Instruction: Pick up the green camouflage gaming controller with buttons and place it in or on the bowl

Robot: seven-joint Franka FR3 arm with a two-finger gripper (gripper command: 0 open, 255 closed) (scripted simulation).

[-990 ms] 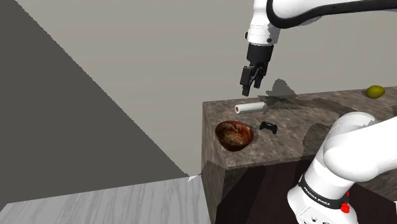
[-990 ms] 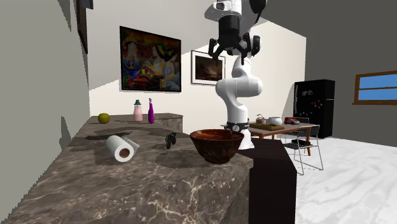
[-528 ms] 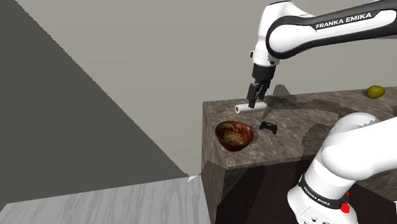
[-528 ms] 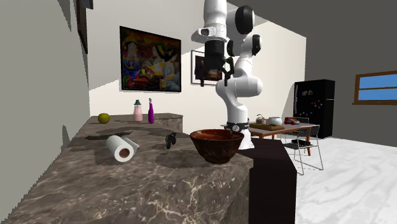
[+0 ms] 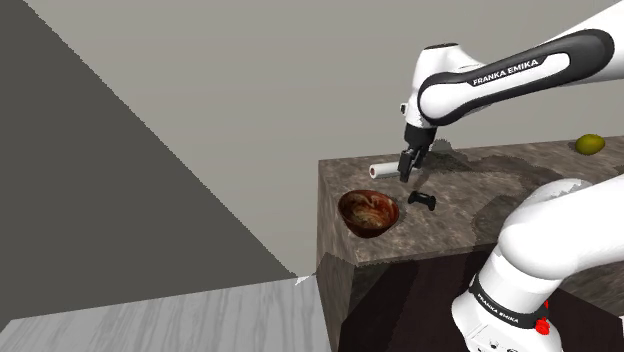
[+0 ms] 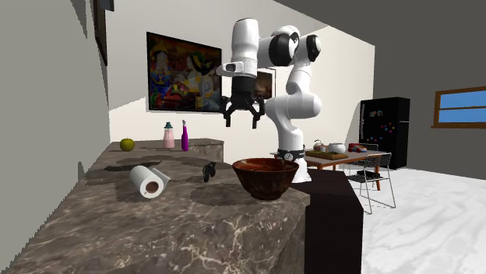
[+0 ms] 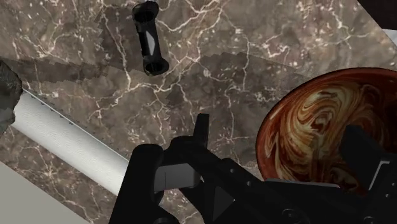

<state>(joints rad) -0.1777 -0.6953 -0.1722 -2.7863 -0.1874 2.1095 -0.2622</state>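
Hovering near the shoulder view's centre, the black gripper [image 5: 408,174] hangs with its fingers spread apart over the veined brown stone counter [image 5: 455,228]. The small dark controller [image 5: 422,201] lies just right of the round, swirl-patterned bowl [image 5: 368,212].

A black finger [image 7: 364,153] covers part of the brown swirled bowl [image 7: 312,121]. We cannot read any pattern on the small dark controller [image 5: 423,201].

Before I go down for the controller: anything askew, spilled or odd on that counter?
Only the white roll lies on its side, beside the controller. The controller looks plain dark, not green. The bowl stands upright and empty; nothing spilled.
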